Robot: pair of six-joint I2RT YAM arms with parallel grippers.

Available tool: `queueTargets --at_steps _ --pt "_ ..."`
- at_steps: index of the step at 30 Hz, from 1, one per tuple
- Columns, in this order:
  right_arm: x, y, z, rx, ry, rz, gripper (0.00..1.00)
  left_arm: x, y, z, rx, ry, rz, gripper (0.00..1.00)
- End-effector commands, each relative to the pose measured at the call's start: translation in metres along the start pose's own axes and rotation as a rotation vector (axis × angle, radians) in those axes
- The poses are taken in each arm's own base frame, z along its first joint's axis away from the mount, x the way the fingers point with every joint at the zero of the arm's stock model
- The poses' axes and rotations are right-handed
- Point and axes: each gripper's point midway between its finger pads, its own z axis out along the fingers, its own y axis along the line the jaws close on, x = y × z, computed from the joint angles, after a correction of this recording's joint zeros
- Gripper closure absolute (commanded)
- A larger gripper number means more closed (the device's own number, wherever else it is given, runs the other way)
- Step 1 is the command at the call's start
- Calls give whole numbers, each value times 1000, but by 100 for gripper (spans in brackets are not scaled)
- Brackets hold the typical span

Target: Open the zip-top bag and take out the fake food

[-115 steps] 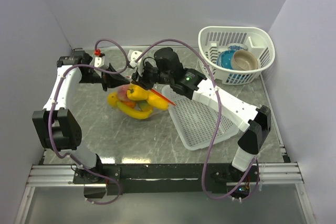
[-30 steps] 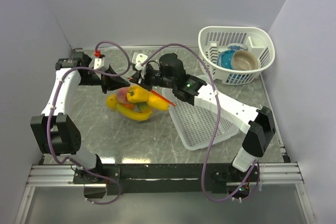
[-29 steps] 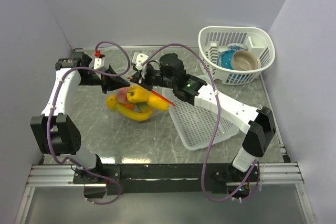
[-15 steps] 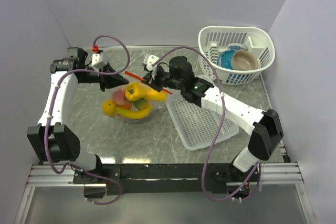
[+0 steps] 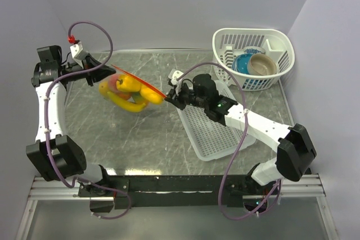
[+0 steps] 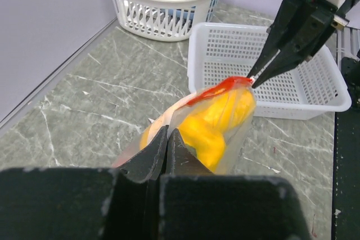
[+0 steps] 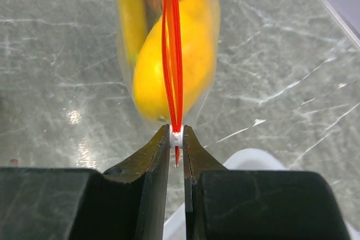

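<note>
Clear zip-top bag [image 5: 130,90], one; clamping grippers [image 5: 108,71] [image 5: 166,99], two.

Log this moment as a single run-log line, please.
stage: opening zip-top bag | left gripper: shut on bag edge | right gripper: shut on zip strip end | bag: stretched between grippers | fake food: inside

The bag [image 5: 132,98] at back-left, tray [image 5: 211,133] to its right, basket [image 5: 247,30] in the back-right corner.
The food [image 5: 147,95] lies inside the bag, bowls [image 5: 263,64] inside the basket.
</note>
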Motion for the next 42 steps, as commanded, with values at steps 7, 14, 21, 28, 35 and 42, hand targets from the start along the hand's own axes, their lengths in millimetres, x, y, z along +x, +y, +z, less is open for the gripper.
queueTargets --at_steps 7,14,21,28,35,42 --pt "8 55 14 -164 52 80 97 -35 -43 -8 171 -131 70 99" --pt "-14 126 45 -375 34 120 98 -23 -49 -30 93 -106 14 99" --pt "7 173 62 -507 86 249 95 -13 -39 -47 15 -118 -50 99" --pt "36 205 69 -598 104 388 91 -8 -42 -46 -25 -95 -27 99" --pt "40 210 89 -596 136 422 72 13 -39 -21 -129 14 64 63" --pt "42 160 68 -285 130 360 40 99 -28 66 -17 222 -162 73"
